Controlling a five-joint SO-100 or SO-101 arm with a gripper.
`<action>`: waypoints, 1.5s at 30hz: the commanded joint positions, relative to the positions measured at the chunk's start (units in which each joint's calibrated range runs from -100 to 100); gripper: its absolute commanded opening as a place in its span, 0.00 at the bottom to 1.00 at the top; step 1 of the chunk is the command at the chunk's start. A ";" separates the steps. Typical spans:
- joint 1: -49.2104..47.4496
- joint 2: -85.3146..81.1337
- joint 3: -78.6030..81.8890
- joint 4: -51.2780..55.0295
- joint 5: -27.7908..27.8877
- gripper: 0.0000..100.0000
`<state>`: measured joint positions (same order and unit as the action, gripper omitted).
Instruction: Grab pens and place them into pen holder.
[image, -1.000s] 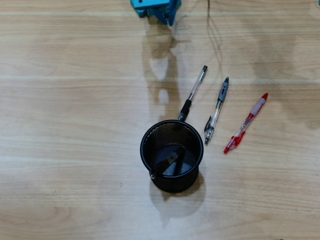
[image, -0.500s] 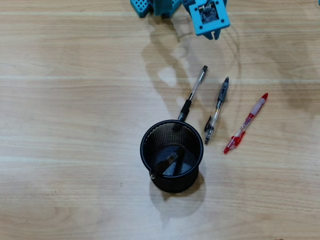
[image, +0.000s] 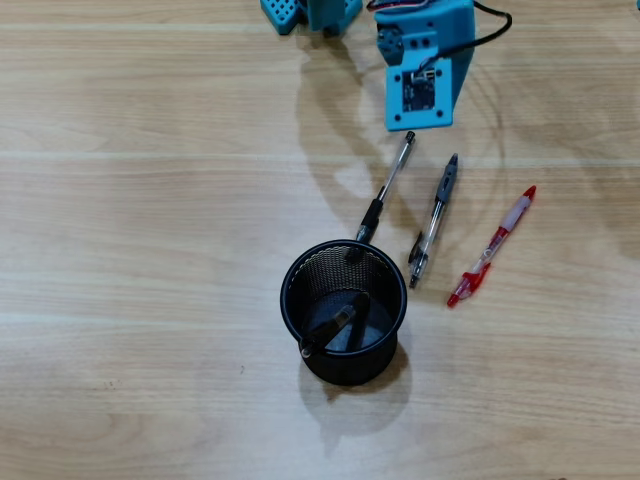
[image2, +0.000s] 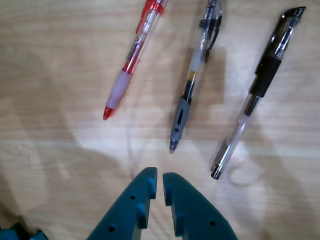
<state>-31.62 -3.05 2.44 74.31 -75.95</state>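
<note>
Gripper: in the wrist view we see the blue gripper (image2: 160, 179) with its two fingers nearly touching and only a thin slit between the tips, clenched on nothing, above bare wood short of the pens.
Arm: in the overhead view the blue arm (image: 425, 70) reaches in from the top edge, its end just above the button end of the black-sleeved pen.
Pen holder: the black mesh pen holder (image: 385, 340) stands upright on the wooden table (image: 150, 250), below the loose pens.
Black pen: we see the black pen (image: 335, 325) already inside the holder, leaning diagonally.
Black-sleeved pen: the black-sleeved pen (image: 385, 192) (image2: 252, 92) lies on a steep diagonal, its sleeved tip at the holder's rim.
Grey-sleeved pen: the grey-sleeved pen (image: 435, 215) (image2: 192, 80) lies nearly parallel just right of it overhead, grey grip toward the arm.
Red pen: the red pen (image: 492, 245) (image2: 132, 55) lies farthest right overhead, tip up-right.
Writing: we can read no print on any barrel.
</note>
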 joint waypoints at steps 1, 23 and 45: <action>2.98 6.04 -6.72 -0.31 -0.23 0.02; 12.51 18.47 -9.97 -0.91 -0.23 0.22; 11.15 36.53 -17.63 -1.00 -0.48 0.22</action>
<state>-19.98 32.32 -12.83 73.88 -76.05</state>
